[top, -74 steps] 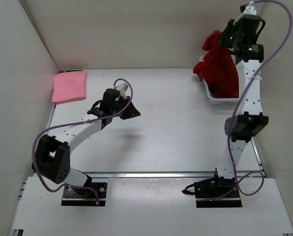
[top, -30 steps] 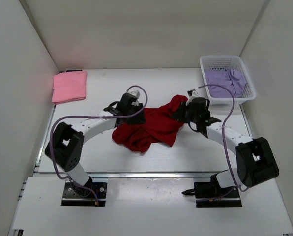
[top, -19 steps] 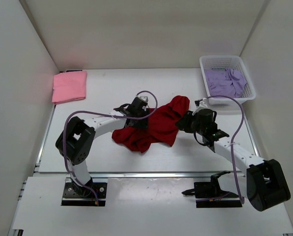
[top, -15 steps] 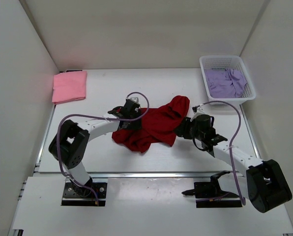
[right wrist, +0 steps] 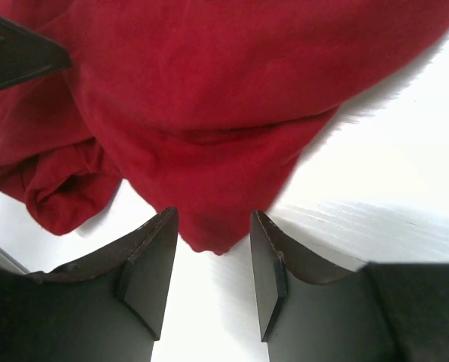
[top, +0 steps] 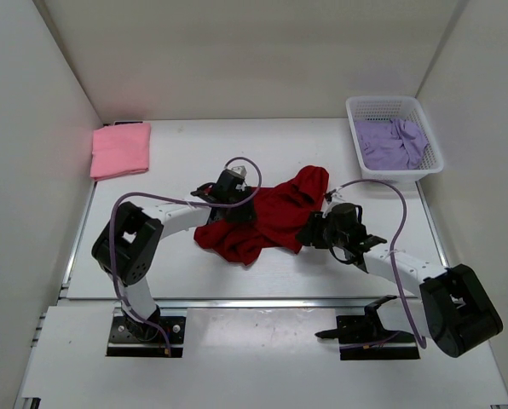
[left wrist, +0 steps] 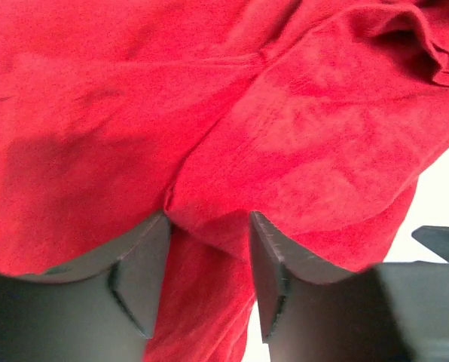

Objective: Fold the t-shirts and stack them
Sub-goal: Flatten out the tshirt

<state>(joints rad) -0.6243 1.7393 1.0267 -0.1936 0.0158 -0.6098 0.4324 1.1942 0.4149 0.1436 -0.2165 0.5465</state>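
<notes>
The dark red t-shirt [top: 267, 223] is seen crumpled at the middle of the table [top: 194, 162] — the left gripper [left wrist: 208, 226] is set against it with jaws parted, the right gripper [right wrist: 213, 226] likewise parted astride one tip.

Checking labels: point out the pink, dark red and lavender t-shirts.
pink t-shirt [top: 121, 150], top view, centre of folded cloth.
dark red t-shirt [top: 267, 217], top view, centre of crumpled heap.
lavender t-shirt [top: 390, 143], top view, centre of bundle.

All three views share the dark red shirt [top: 267, 223]. The top camera overlooks the table [top: 177, 162] from 6 o'clock. The wrist cameras sit close, left facing 3 o'clock, right 9 o'clock.
</notes>
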